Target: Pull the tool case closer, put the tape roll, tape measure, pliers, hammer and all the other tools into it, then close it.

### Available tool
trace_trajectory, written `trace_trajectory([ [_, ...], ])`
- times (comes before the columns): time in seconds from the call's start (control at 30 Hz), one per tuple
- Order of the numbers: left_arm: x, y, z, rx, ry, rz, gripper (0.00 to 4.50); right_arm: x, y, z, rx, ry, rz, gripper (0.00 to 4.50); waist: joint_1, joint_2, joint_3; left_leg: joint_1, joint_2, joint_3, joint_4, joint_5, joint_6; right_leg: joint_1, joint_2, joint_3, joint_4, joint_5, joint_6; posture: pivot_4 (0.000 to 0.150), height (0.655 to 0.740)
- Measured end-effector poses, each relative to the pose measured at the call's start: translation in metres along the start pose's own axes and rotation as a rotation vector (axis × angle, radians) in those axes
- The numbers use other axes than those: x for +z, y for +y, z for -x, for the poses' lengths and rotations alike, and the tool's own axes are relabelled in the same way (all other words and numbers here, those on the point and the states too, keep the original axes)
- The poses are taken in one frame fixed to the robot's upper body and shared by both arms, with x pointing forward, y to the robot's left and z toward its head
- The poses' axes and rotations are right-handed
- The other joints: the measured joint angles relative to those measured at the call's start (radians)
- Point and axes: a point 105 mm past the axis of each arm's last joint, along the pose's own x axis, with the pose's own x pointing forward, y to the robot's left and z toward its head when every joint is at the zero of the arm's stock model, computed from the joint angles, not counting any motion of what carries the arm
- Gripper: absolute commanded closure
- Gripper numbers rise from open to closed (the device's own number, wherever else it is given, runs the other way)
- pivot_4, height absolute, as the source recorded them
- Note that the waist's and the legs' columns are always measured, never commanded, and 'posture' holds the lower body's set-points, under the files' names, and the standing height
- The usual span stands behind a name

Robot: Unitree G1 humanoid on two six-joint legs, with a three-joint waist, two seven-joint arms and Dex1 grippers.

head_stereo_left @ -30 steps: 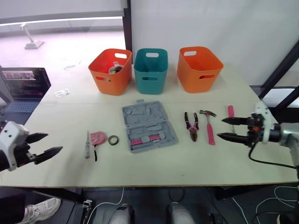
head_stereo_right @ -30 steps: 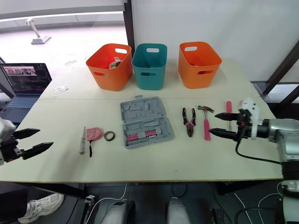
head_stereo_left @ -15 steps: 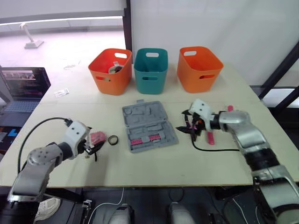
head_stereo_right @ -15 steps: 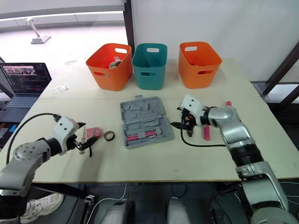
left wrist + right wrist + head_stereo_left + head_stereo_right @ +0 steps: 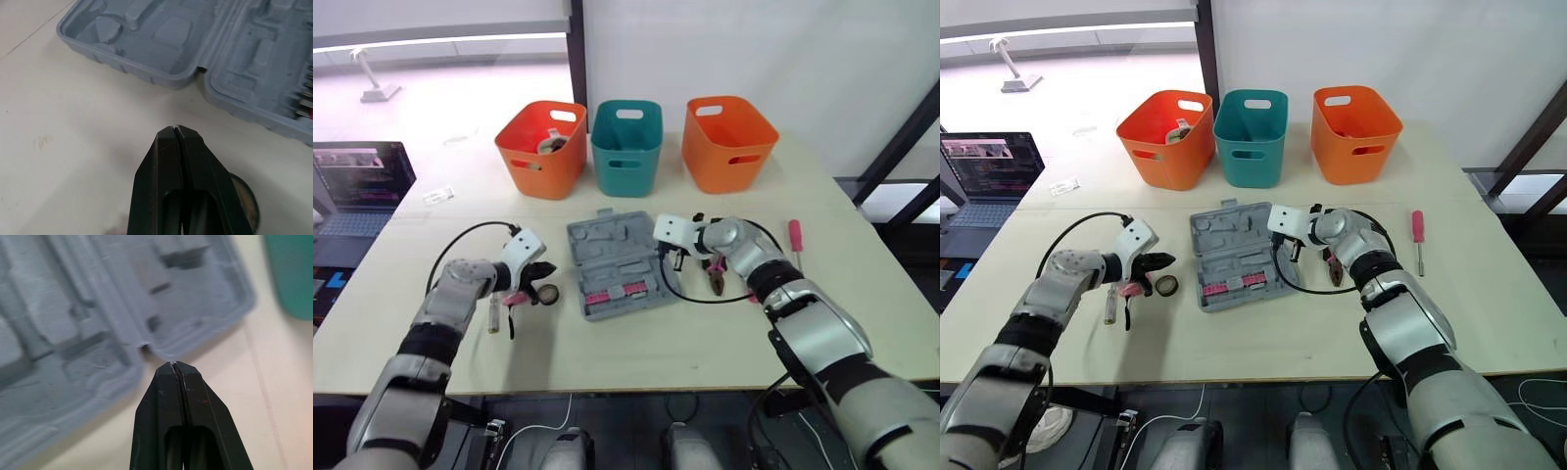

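Left claw (image 5: 177,128) and right claw (image 5: 172,363), both pinched together, have swung in beside the tool case (image 5: 615,264); pulling looks next

The left gripper (image 5: 177,128), black fingers pressed together, hovers over a pale table (image 5: 73,132). The open grey tool case (image 5: 205,44) lies beyond its tips. A tape roll (image 5: 248,197) peeks out beside the fingers.

Your right arm (image 5: 749,257) covers part of the pliers (image 5: 715,282). Your left gripper (image 5: 1163,260) hides part of the tape measure (image 5: 1141,289). What lies in the orange basket (image 5: 533,162) nearest the far left corner of the table (image 5: 636,343) is too small to tell.
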Motion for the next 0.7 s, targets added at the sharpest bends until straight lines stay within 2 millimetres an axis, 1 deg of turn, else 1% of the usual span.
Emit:
trace_trajectory([
  [0.1, 0.003, 0.007, -0.004, 0.008, 0.001, 0.001, 4.47, -0.001, -0.003, 0.000, -0.006, 0.024, 0.005, 4.50, -0.007, 0.000, 0.000, 0.000, 0.000, 0.000, 0.000, 0.000, 0.000, 0.000, 0.000, 0.000, 0.001, 0.000, 0.000, 0.150, 0.7400],
  [0.23, -0.002, 0.004, -0.013, -0.013, 0.014, 0.017, 4.47, 0.001, -0.007, 0.000, -0.017, 0.033, 0.007, 4.50, -0.020, 0.000, 0.000, 0.000, 0.000, -0.001, 0.000, 0.000, 0.000, -0.001, 0.000, 0.000, 0.003, 0.000, 0.000, 0.150, 0.7400],
  [0.33, -0.003, -0.001, -0.020, -0.031, 0.017, 0.035, 4.47, -0.001, 0.000, -0.004, 0.000, 0.038, -0.018, 4.50, -0.024, 0.000, 0.000, 0.000, 0.000, -0.001, 0.000, 0.000, 0.000, -0.002, 0.000, 0.000, 0.004, 0.000, 0.000, 0.150, 0.7400],
  [0.4, -0.003, -0.002, -0.024, -0.034, 0.015, 0.049, 4.47, 0.003, 0.005, -0.008, 0.018, 0.028, -0.028, 4.50, -0.026, 0.000, 0.000, 0.000, 0.000, -0.001, 0.000, 0.000, 0.000, -0.002, 0.000, 0.000, 0.004, 0.000, 0.000, 0.150, 0.7400],
  [0.5, -0.006, -0.005, -0.029, -0.045, 0.026, 0.074, 4.47, 0.003, 0.006, -0.009, 0.018, 0.019, -0.058, 4.50, -0.024, 0.000, 0.000, 0.000, 0.000, -0.001, 0.000, 0.000, 0.000, -0.002, 0.000, 0.000, 0.004, 0.000, 0.000, 0.150, 0.7400],
  [0.6, -0.009, -0.012, -0.035, -0.068, 0.030, 0.091, 4.47, 0.004, 0.008, -0.010, 0.026, 0.008, -0.082, 4.50, -0.025, 0.000, 0.000, 0.000, 0.000, -0.001, 0.000, 0.000, 0.000, -0.002, 0.000, 0.000, 0.004, 0.000, 0.000, 0.150, 0.7400],
  [0.7, -0.008, -0.013, -0.036, -0.074, 0.032, 0.088, 4.47, 0.005, 0.010, -0.010, 0.043, 0.001, -0.091, 4.50, -0.023, 0.000, 0.000, 0.000, 0.000, -0.001, 0.000, 0.000, 0.000, -0.002, 0.000, 0.000, 0.004, 0.000, 0.000, 0.150, 0.7400],
])
